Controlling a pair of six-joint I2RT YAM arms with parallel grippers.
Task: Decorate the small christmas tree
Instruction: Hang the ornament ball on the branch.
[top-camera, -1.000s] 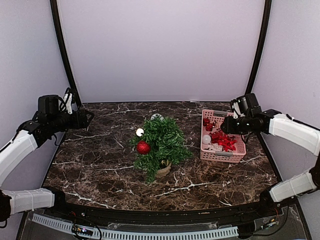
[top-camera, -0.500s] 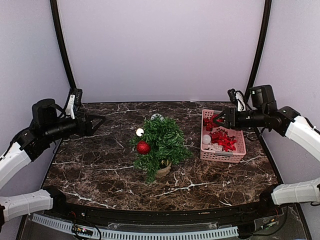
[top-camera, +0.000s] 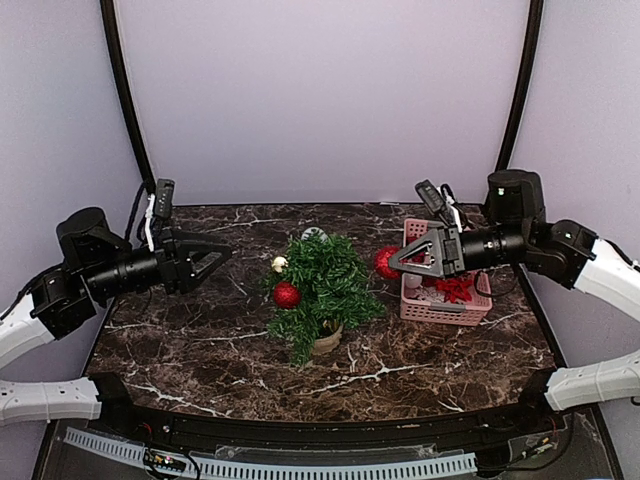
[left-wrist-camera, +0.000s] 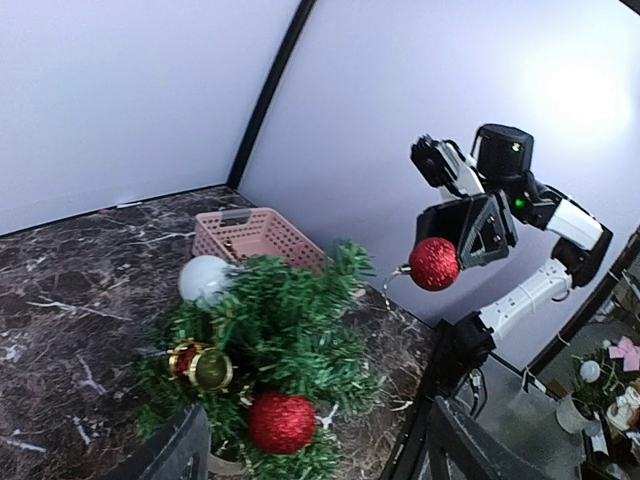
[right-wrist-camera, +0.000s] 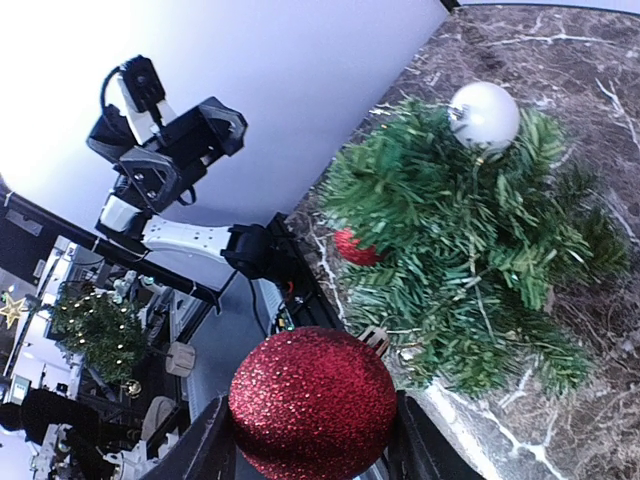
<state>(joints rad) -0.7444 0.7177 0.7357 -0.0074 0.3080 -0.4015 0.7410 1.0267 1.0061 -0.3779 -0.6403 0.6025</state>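
Observation:
The small christmas tree (top-camera: 325, 285) stands mid-table on its tan base, seen also from the left wrist (left-wrist-camera: 290, 330) and the right wrist (right-wrist-camera: 480, 250). It carries a red ball (top-camera: 287, 295), a white ball (top-camera: 280, 264) and a small red-and-gold drum (left-wrist-camera: 208, 368). My right gripper (top-camera: 397, 262) is in the air just right of the tree, shut on a red glitter ball (right-wrist-camera: 312, 402) whose cap points toward the branches. My left gripper (top-camera: 212, 264) hovers left of the tree, open and empty, facing it.
A pink basket (top-camera: 447, 314) holding several red and white ornaments sits at the right of the marble table (top-camera: 180, 340), below my right arm. Black frame posts rise at the back corners.
My right gripper has come out of the basket with the red glitter ball and moved left toward the tree. My left gripper has moved right toward the tree, still open.

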